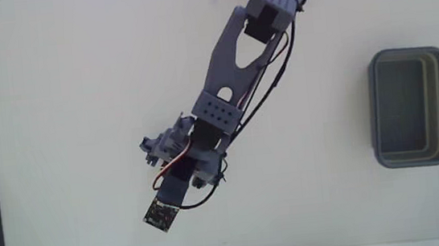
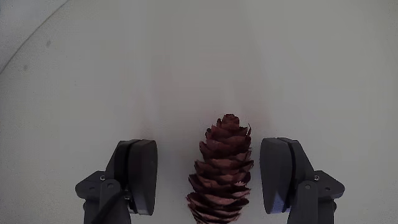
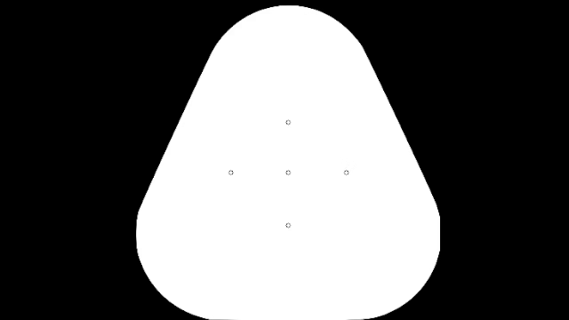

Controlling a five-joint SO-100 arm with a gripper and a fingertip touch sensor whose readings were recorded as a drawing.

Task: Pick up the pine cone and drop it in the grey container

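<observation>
Nothing lifted yet: claw [image 2: 211, 177] spread wide, pine cone [image 2: 222, 168] lying between its fingers, ungripped; squeeze, lift and carry to grey container [image 1: 409, 107] remain.

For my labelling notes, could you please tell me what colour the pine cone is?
Reddish-brown with darker scale edges; the pine cone shows best in the wrist view.

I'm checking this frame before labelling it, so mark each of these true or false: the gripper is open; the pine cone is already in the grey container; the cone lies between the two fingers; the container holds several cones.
1. The gripper is open: true.
2. The pine cone is in the grey container: false, it lies on the table.
3. The cone lies between the fingers: true, with gaps on both sides.
4. The container holds several cones: false, it looks empty.
</observation>
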